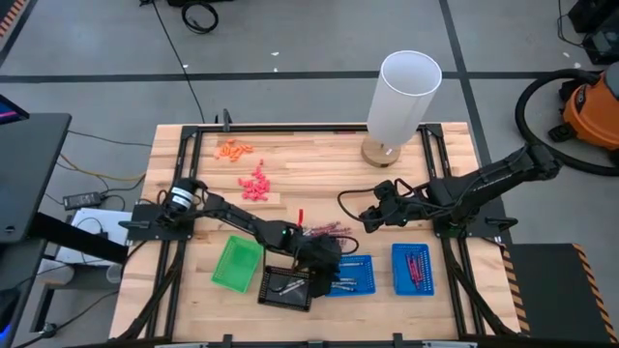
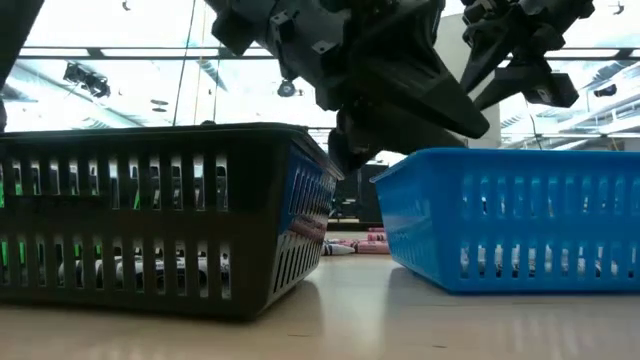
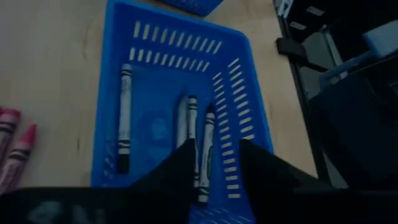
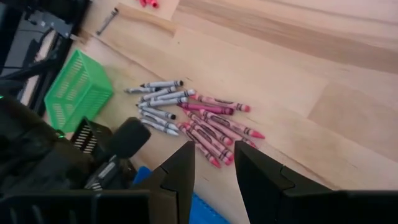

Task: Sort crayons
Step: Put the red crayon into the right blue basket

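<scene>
Loose crayons lie in a pile on the table (image 1: pixel 324 232): grey-white ones (image 4: pixel 158 96) and maroon ones (image 4: pixel 217 124). My left gripper (image 1: pixel 324 259) hangs open over the middle blue tray (image 1: pixel 356 277), whose wall (image 3: pixel 242 93) shows in the left wrist view. Several grey-white crayons (image 3: pixel 124 118) lie on the tray's floor. One (image 3: pixel 205 155) lies below the gap between my fingers (image 3: pixel 214 149); I cannot see them touching it. My right gripper (image 1: pixel 370 218) is open and empty above the far right side of the pile (image 4: pixel 214 152).
A green tray (image 1: pixel 237 263) and a black tray (image 1: pixel 287 287) stand left of the middle blue tray. A second blue tray (image 1: pixel 413 268) holds red crayons. Pink bits (image 1: pixel 256 184), orange bits (image 1: pixel 234 150) and a white cylinder (image 1: pixel 401 92) stand farther back.
</scene>
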You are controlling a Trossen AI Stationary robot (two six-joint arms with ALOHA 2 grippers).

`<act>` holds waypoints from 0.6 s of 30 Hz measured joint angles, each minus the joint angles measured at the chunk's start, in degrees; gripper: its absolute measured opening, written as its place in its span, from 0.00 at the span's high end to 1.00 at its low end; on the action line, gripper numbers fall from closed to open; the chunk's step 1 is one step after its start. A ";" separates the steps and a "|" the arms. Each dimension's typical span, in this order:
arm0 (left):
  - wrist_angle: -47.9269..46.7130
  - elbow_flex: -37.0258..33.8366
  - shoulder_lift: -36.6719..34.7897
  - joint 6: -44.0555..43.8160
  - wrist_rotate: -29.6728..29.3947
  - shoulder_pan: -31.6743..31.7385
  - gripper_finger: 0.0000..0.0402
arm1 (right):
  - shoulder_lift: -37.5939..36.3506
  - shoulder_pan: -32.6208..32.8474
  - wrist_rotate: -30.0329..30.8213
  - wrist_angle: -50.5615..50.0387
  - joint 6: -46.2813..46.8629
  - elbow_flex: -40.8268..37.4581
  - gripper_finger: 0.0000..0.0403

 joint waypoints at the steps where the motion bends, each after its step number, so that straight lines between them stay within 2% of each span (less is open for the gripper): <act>1: -0.13 0.00 -0.05 -0.07 0.10 0.31 0.62 | 0.00 0.16 0.43 -0.15 0.19 0.00 0.70; 4: -0.71 -0.08 -1.21 -0.38 1.15 1.43 0.53 | -0.01 0.76 1.99 -0.15 0.33 0.00 0.70; 7: -2.13 0.04 -2.87 0.22 1.66 2.65 0.51 | -0.10 1.03 2.54 -0.30 0.35 0.00 0.70; 14: -7.76 0.10 -6.32 10.87 -2.87 5.30 0.55 | -0.90 1.03 2.74 -0.87 -0.26 0.00 0.70; 18: -10.10 0.00 -6.66 16.01 -3.07 8.04 0.59 | -1.51 1.03 0.62 -1.03 -2.02 0.00 0.70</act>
